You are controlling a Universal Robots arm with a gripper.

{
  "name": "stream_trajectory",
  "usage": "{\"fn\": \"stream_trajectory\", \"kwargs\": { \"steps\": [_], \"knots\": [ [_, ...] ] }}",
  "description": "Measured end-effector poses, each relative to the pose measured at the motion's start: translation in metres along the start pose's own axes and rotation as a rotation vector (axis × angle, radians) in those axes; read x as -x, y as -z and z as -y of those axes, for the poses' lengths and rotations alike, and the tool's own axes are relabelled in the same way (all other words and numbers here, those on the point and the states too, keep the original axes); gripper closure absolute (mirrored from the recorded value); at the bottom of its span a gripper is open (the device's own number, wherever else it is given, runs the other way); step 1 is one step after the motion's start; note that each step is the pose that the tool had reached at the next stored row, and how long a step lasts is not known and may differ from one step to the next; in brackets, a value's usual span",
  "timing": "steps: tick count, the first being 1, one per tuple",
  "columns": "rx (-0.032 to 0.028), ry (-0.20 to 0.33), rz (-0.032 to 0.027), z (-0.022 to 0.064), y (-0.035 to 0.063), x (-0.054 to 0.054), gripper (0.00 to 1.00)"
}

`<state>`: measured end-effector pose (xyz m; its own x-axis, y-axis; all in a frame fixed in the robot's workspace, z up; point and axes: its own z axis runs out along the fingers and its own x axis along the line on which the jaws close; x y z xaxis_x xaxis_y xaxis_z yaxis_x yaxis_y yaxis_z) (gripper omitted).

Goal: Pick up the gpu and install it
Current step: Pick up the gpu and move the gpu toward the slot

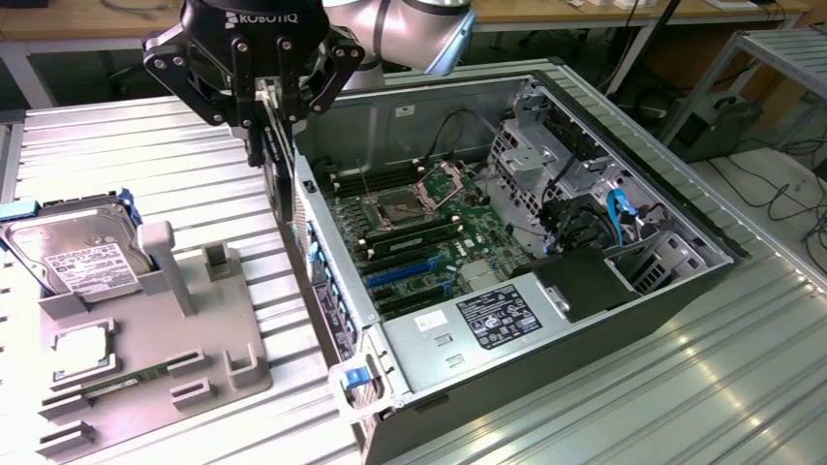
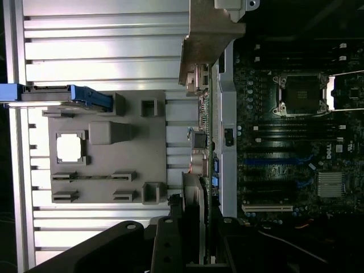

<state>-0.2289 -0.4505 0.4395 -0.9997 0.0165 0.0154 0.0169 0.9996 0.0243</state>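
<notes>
My gripper (image 1: 267, 124) hangs over the open computer case's wall on the exterior view's left, shut on the gpu (image 1: 275, 174). The gpu is a thin black card held upright and seen edge-on, and its lower end hangs right beside the top of that wall. In the wrist view the gpu (image 2: 208, 133) is a thin line between my two fingers (image 2: 207, 51), running along the case wall. The motherboard's blue slots (image 1: 407, 273) (image 2: 273, 161) lie further inside the case, apart from the card.
The open case (image 1: 672, 281) lies on the ribbed metal table with its power supply (image 1: 498, 315) nearest the camera. On the exterior view's left, a grey fixture (image 1: 194, 339) holds a hard drive (image 1: 72, 257), a processor (image 1: 77, 349) and a green memory stick (image 1: 130, 378).
</notes>
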Motion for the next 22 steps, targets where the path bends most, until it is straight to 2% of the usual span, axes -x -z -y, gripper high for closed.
{"fn": "stream_trajectory", "kwargs": {
  "steps": [22],
  "knots": [
    [-0.0008, 0.000, 0.0003, -0.0002, -0.0003, 0.011, 0.73]
  ]
}}
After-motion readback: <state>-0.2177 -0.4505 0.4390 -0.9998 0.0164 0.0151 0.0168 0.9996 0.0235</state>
